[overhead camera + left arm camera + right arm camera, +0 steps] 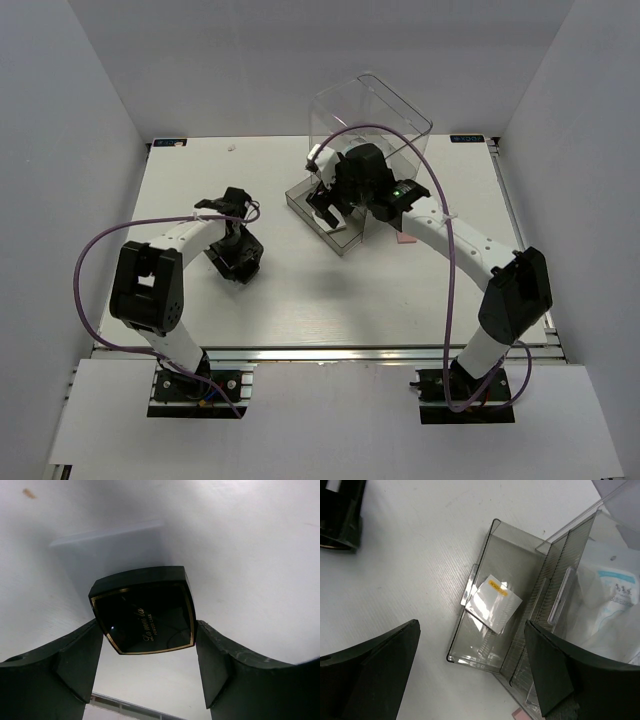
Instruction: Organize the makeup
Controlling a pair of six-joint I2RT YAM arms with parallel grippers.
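My left gripper (146, 630) is shut on the black square compact (142, 610), which has a gold trim and gold lettering, gripping it by two opposite sides. In the top view this gripper (238, 258) is at the table's left middle. My right gripper (470, 625) is open and empty above a pulled-out clear drawer (465, 652). A white flat box (492, 602) with a yellow label lies in that drawer. A white blue-printed packet (615, 590) lies inside the case. A pink square (405, 240) lies on the table right of the drawer. No pencils are in view.
The tall clear plastic drawer case (370, 115) stands at the back centre, its low drawer (310, 212) pulled out toward the left front under my right gripper (335, 212). White walls enclose the table (300, 300) on three sides.
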